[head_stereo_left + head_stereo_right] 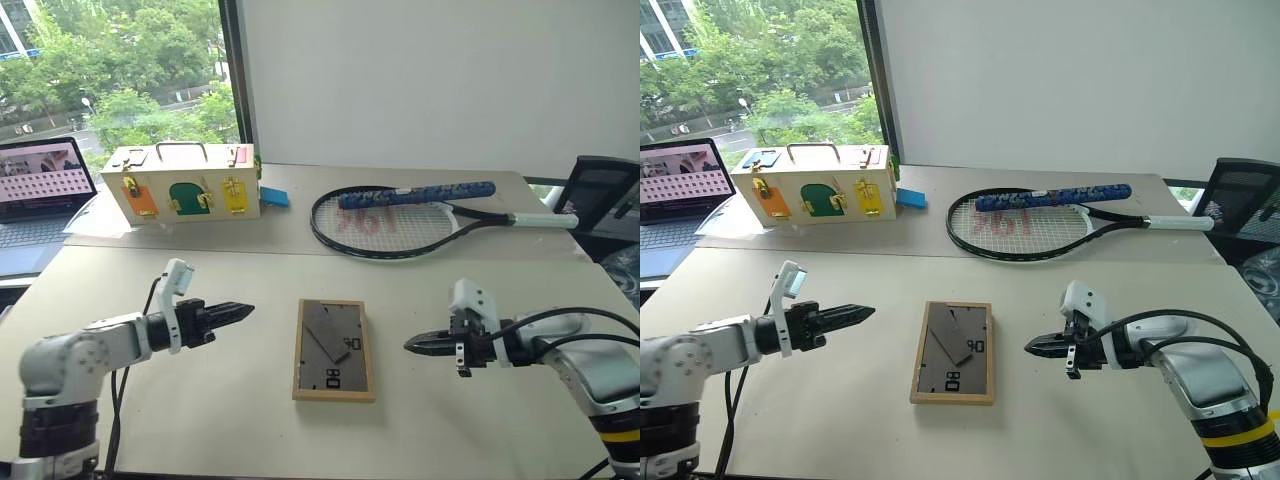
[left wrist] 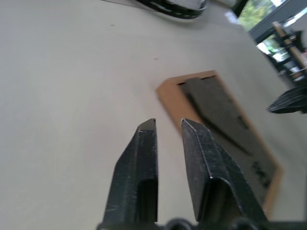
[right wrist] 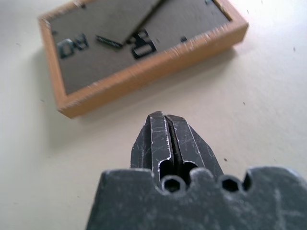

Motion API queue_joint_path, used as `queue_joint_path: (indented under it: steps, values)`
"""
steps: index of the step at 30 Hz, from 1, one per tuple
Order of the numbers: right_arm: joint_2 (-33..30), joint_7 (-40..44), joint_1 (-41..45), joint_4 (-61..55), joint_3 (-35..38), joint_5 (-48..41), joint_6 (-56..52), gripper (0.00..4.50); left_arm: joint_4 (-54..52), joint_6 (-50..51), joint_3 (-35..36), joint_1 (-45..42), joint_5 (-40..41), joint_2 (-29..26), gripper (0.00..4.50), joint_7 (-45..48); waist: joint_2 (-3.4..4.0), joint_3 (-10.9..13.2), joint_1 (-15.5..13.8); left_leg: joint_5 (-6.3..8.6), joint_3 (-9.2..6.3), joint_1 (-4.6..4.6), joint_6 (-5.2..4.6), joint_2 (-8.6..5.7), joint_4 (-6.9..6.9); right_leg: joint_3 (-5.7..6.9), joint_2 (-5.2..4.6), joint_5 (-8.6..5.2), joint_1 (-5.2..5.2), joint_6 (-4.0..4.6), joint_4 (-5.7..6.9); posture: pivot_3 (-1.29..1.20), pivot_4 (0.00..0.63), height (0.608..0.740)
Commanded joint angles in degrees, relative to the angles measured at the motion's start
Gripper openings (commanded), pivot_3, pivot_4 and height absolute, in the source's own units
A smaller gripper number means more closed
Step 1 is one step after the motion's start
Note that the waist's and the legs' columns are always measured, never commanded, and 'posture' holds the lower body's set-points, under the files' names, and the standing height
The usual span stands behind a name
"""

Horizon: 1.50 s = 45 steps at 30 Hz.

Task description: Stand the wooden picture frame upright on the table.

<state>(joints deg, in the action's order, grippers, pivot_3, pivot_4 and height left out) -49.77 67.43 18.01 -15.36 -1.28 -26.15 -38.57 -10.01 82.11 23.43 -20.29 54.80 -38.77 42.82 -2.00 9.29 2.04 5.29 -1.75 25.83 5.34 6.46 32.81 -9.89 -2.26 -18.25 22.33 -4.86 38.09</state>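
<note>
- Small rectangular light-wood picture frame (image 1: pixel 334 350) lies flat on the large beige matte table (image 1: pixel 200 420), dark grey backing board up, roughly midway between the two arms, touching neither.
- Long axis runs near-to-far as seen from the head camera, tilted only slightly; short edges face toward and away from the robot. The grey prop leg (image 1: pixel 328 333) lies folded on the backing, slanting diagonally from the far-left corner toward the middle.
- Left gripper (image 1: pixel 240 311) hovers beside the frame's left long edge, fingers parted by a narrow gap, holding nothing.
- Right gripper (image 1: pixel 415 345) hovers near the right long edge, fingers pressed together, empty.
- Judgement, step in hand: approach to the prop leg. The right gripper should descend to the right long edge, bracing the frame while the left reaches over the backing to the prop leg.
- Swing the prop leg out before release; otherwise the frame will likely topple.
</note>
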Motion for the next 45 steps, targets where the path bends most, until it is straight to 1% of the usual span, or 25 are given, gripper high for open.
queue_joint_path:
  steps: [1,2,3,4,6,9,13,15,17,19,20,21,23,28,30,42,44,45]
  values:
    - [-0.01,-0.31,-0.14,-1.88,0.99,-1.15,0.85,0.0,-1.91,9.35,1.73,0.97,8.13,-0.15,2.81,-2.76,0.0,0.0,0.33,0.0,-0.01,0.0,0.0,0.0,0.0,0.01,0.0,0.0,0.0,0.01,0.0,0.0,0.15,0.735]
    - [0.36,-0.72,-0.21,-1.53,0.34,-0.42,1.46,0.0,-2.44,10.12,1.0,1.93,10.36,0.17,3.26,-4.56,0.0,0.0,0.37,0.0,-0.01,0.0,0.0,0.0,0.0,0.01,0.0,0.01,0.0,0.01,0.0,0.0,0.15,0.735]
    - [0.85,-1.49,-0.32,-0.45,-0.83,1.31,2.83,0.0,-2.92,10.39,0.26,2.19,11.57,2.15,3.57,-7.44,0.0,0.0,0.43,0.0,-0.01,0.0,0.0,0.0,0.0,0.01,0.0,0.01,0.0,0.01,-0.01,0.0,0.15,0.735]
    - [1.23,-2.06,-0.31,0.43,-1.68,2.54,3.8,0.0,-3.09,10.39,-0.19,2.2,12.54,3.56,4.01,-9.81,0.0,0.0,0.42,0.0,-0.02,0.0,0.0,0.0,0.0,0.01,0.0,0.01,0.0,0.02,0.0,0.0,0.15,0.735]
    - [1.83,-2.97,-0.64,2.25,-3.12,5.03,6.28,0.0,-3.18,10.39,-0.58,1.73,13.27,7.1,4.38,-14.4,-0.01,0.0,0.23,0.0,-0.03,0.0,0.0,0.0,0.02,0.03,0.0,0.04,-0.01,0.08,-0.01,0.0,0.15,0.735]
    - [2.47,-3.52,-1.12,4.58,-4.09,7.11,9.57,0.0,-4.37,10.39,-2.95,2.34,13.59,9.23,4.38,-18.95,-0.04,0.02,0.27,0.0,-0.04,0.02,0.01,-0.02,0.06,0.04,0.0,0.16,0.0,0.26,-0.01,0.0,0.15,0.735]
    - [2.53,-2.9,-2.21,6.56,-5.46,9.26,13.3,0.0,-5.55,10.39,-8.24,5.37,11.93,10.25,4.38,-24.78,-0.03,0.01,0.42,0.02,-0.05,0.01,0.02,-0.03,0.03,0.04,-0.01,0.21,-0.02,0.36,-0.02,0.0,0.15,0.735]
    - [2.99,-2.92,-2.24,6.99,-5.7,9.78,14.25,0.0,-5.52,10.39,-9.52,6.22,11.58,10.56,4.38,-26.77,0.03,-0.03,0.41,0.02,-0.07,-0.04,0.02,-0.03,0.01,0.04,-0.01,0.21,-0.06,0.37,-0.03,0.0,0.15,0.735]
    - [4.01,-3.32,-2.05,6.79,-6.45,10.1,14.87,0.0,-3.9,10.39,-10.33,6.42,10.41,12.41,4.38,-29.51,0.12,-0.09,0.34,0.02,-0.07,-0.12,0.02,-0.06,0.02,0.04,-0.02,0.21,-0.13,0.37,-0.03,0.0,0.15,0.735]
    - [5.27,-3.84,-1.87,6.05,-7.18,10.05,14.6,0.0,-3.07,10.39,-11.57,6.21,11.69,13.9,4.38,-30.95,0.2,-0.17,0.03,0.02,-0.07,-0.4,0.02,-0.13,0.04,0.04,-0.12,0.19,-0.17,0.35,-0.05,0.0,0.15,0.735]
    - [5.85,-4.03,-1.72,5.32,-7.61,9.99,14.09,0.0,-2.56,10.39,-11.95,6.05,13.22,14.82,4.38,-31.65,0.23,-0.2,-0.1,0.03,-0.07,-0.51,0.03,-0.19,0.04,0.04,-0.19,0.09,-0.23,0.19,-0.06,0.0,0.15,0.735]
    - [6.24,-4.17,-1.58,4.9,-7.85,9.99,13.72,0.0,-2.12,10.39,-12.07,5.91,14.33,15.44,4.38,-32.26,0.26,-0.23,-0.21,0.03,-0.07,-0.53,0.03,-0.27,0.05,0.04,-0.27,-0.01,-0.25,0.01,-0.07,0.0,0.15,0.735]
    - [7.35,-4.88,-1.25,3.62,-8.59,9.86,12.48,0.0,-0.64,10.39,-12.1,5.64,16.82,17.64,4.38,-33.89,0.27,-0.27,-0.58,0.03,-0.07,-0.52,0.03,-0.4,0.1,0.03,-0.41,-0.06,-0.31,-0.07,-0.09,0.0,0.15,0.735]
    - [9.01,-6.35,-1.09,1.17,-9.8,9.73,10.13,0.0,2.21,10.39,-12.07,5.27,20.71,21.02,4.38,-38.0,0.25,-0.29,-1.51,0.04,-0.09,-0.46,0.0,-0.46,0.12,0.03,-0.45,-0.02,-0.34,-0.05,-0.14,0.0,0.15,0.735]
    - [9.33,-6.83,-1.0,0.51,-10.05,9.64,9.29,0.0,3.46,10.39,-11.48,4.89,21.92,21.99,4.38,-39.62,0.25,-0.33,-1.61,0.06,-0.1,-0.45,-0.02,-0.48,0.11,0.03,-0.46,0.08,-0.35,0.13,-0.15,0.0,0.15,0.735]
    - [9.86,-7.9,-0.23,-0.1,-11.12,9.92,7.33,0.0,6.14,9.8,-10.74,3.96,27.79,22.16,4.38,-43.64,0.2,-0.36,-1.64,0.08,-0.11,-0.41,-0.02,-0.49,0.09,0.03,-0.46,0.09,-0.32,0.15,-0.22,0.0,0.15,0.735]
    - [9.78,-7.85,-0.19,0.12,-11.24,10.11,7.5,0.0,6.0,9.42,-10.96,4.1,28.42,21.86,3.86,-43.83,0.2,-0.36,-1.61,0.09,-0.11,-0.37,-0.02,-0.49,0.09,0.03,-0.46,0.09,-0.3,0.16,-0.23,0.0,0.15,0.735]
    - [9.76,-7.83,-0.17,0.22,-11.26,10.16,7.58,0.0,5.95,9.19,-11.06,4.19,29.02,21.78,3.74,-43.67,0.2,-0.36,-1.54,0.09,-0.11,-0.35,-0.02,-0.49,0.09,0.03,-0.46,0.1,-0.28,0.16,-0.23,0.0,0.15,0.735]
